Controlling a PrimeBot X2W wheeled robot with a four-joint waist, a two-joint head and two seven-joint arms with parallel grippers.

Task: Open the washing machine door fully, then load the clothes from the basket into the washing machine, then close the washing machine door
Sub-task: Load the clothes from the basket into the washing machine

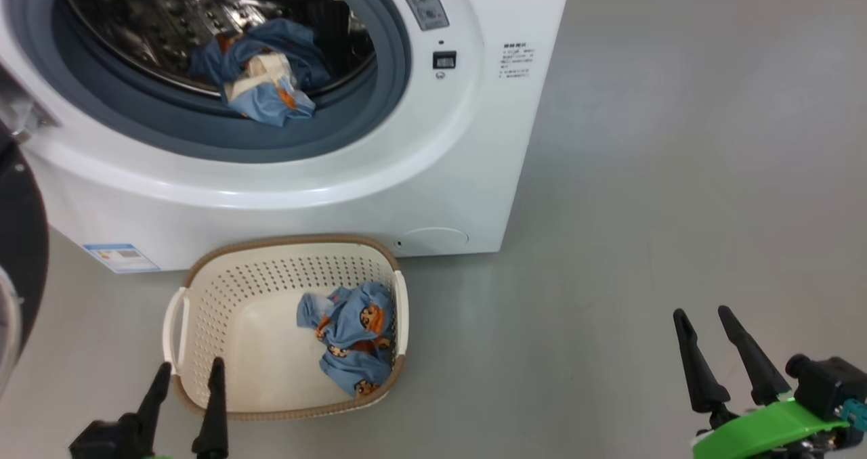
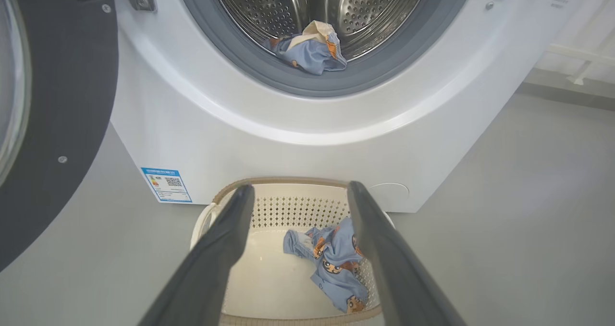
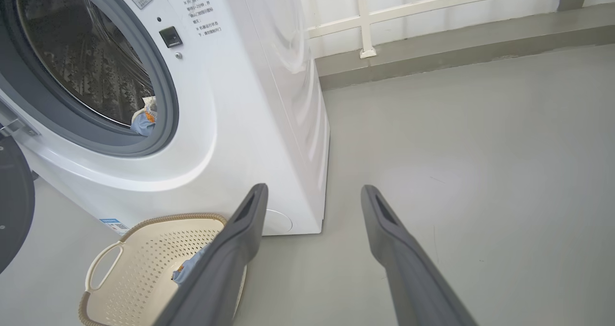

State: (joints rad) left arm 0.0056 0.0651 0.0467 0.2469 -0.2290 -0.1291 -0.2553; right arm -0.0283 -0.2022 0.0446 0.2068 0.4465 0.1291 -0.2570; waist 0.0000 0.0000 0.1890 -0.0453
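The clothes (image 1: 352, 340): one bundle is lying in the washing machine (image 1: 474, 141), upper left, and one in the basket (image 1: 291, 241), lower centre. You are poising the left hand (image 1: 189, 369), released and empty, at the basket's near rim, apparently for pickup. The right hand (image 1: 702, 313) is idling released, lower right.

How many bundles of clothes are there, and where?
2. One bundle lies in the washing machine, at the drum's lip; the other bundle sits in the basket. Deeper drum may hide more.
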